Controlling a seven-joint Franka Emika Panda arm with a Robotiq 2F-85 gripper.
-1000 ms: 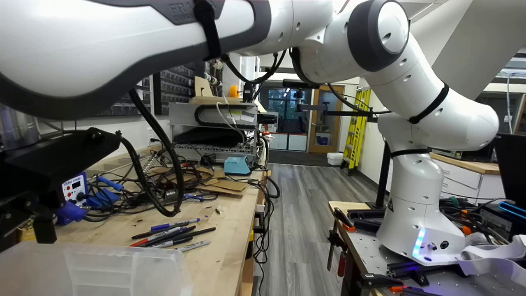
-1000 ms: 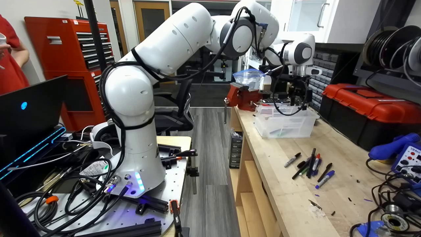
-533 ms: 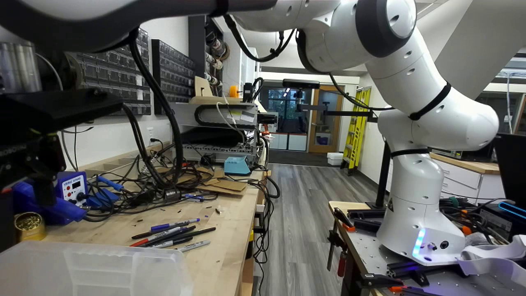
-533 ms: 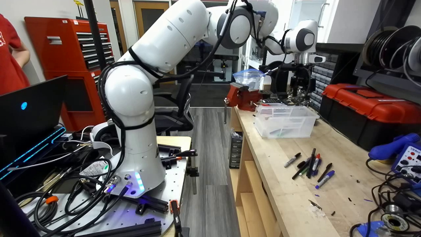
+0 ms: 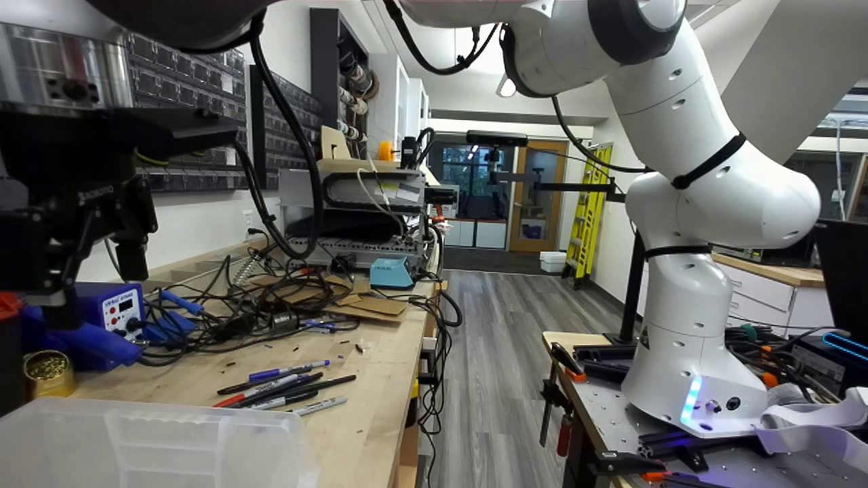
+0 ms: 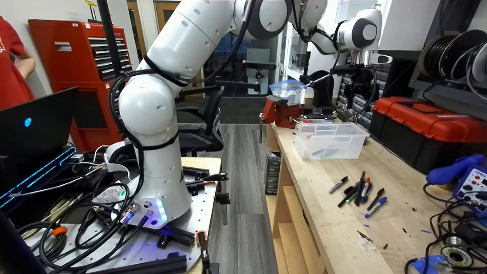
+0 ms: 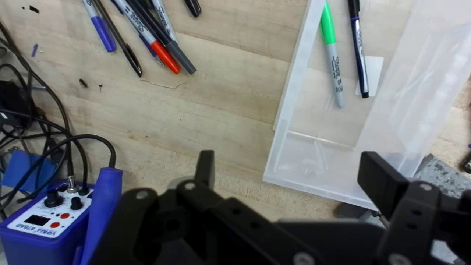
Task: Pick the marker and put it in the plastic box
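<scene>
The translucent plastic box [image 6: 331, 146] stands on the wooden workbench; its rim [image 5: 176, 413] shows in an exterior view, and it fills the right of the wrist view [image 7: 290, 92]. Inside it lie a green-capped marker [image 7: 335, 70] and a dark pen [image 7: 360, 59]. Several markers lie loosely together on the bench beside the box, among them a red-capped one [image 6: 366, 187], which also shows in the wrist view [image 7: 163, 55]. My gripper [image 7: 287, 158] is open, nothing between its fingers, raised above the box's end and the bench toward the wall [image 5: 98, 288].
A blue soldering station [image 5: 122, 308] with tangled cables [image 5: 298, 285] stands at the wall side. A red and black toolbox [image 6: 437, 129] stands along the wall. A red vise [image 6: 283, 112] sits behind the box at the bench edge.
My gripper has risen from low over the box and shifted toward the wall side. The box and the markers on the bench have not moved.
</scene>
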